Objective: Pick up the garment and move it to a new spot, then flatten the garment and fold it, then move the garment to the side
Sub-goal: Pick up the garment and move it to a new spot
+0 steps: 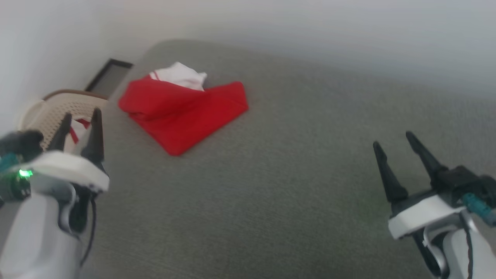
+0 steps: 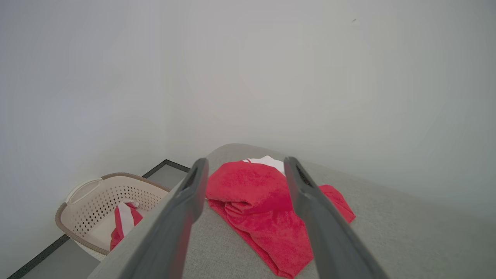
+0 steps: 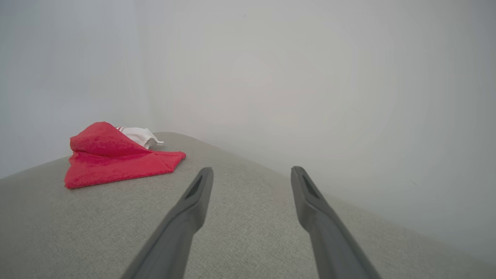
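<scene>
Red garment (image 1: 182, 116) with a white sleeve, grey woven tabletop (image 1: 271, 193), beige perforated basket (image 2: 97, 201) with brown rim, red-and-white cloth (image 2: 124, 221) inside it

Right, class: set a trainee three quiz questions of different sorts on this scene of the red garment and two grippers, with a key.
1. True or false: the left gripper and the right gripper are both open and hold nothing.
2. Fill in: the basket stands on the robot's ___ side.
3. The garment lies: A in the basket; B on the grey surface; C in the right gripper.
Key: 1 true; 2 left; 3 B.
</scene>
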